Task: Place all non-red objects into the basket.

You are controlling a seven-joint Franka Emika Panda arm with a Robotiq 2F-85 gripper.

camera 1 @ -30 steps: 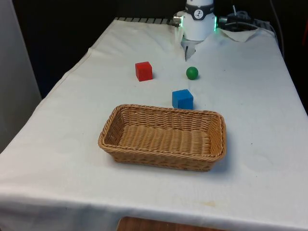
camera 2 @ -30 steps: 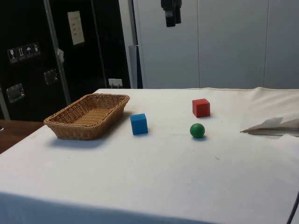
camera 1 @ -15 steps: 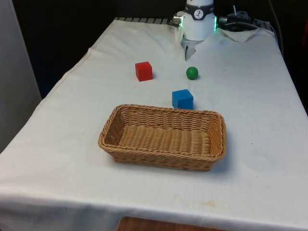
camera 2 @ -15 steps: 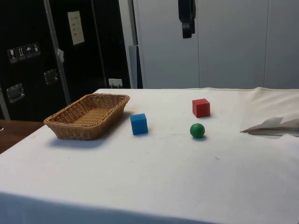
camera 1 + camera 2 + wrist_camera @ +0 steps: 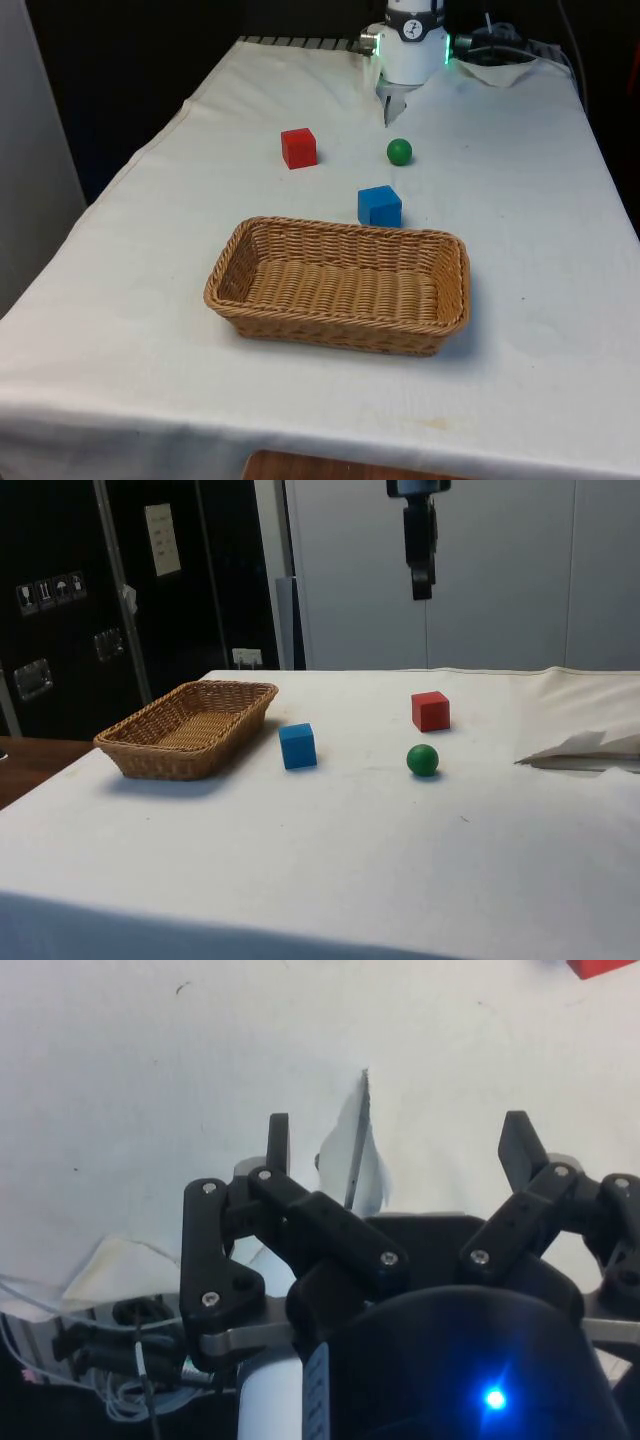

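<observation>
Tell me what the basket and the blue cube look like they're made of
Basket: woven wicker or rattan, tan, matte; the crossing strands and braided rim show clearly. Blue cube: probably painted wood, possibly plastic; smooth, evenly coloured faces with crisp edges and little shine, so the look leaves it open.

We see an evenly lit scene under soft light from above. The white cloth point(image 5: 520, 250) looks bright without harsh glare. The basket point(image 5: 340, 285) casts a faint, soft-edged shadow just beside its near wall, and small dim shadows sit under the blue cube point(image 5: 298, 746) and the green ball point(image 5: 422, 759). The background of the front view is very dark. In the wrist view the cloth point(image 5: 150, 1070) looks greyer and the dark fingers point(image 5: 278, 1140) show little detail.
</observation>
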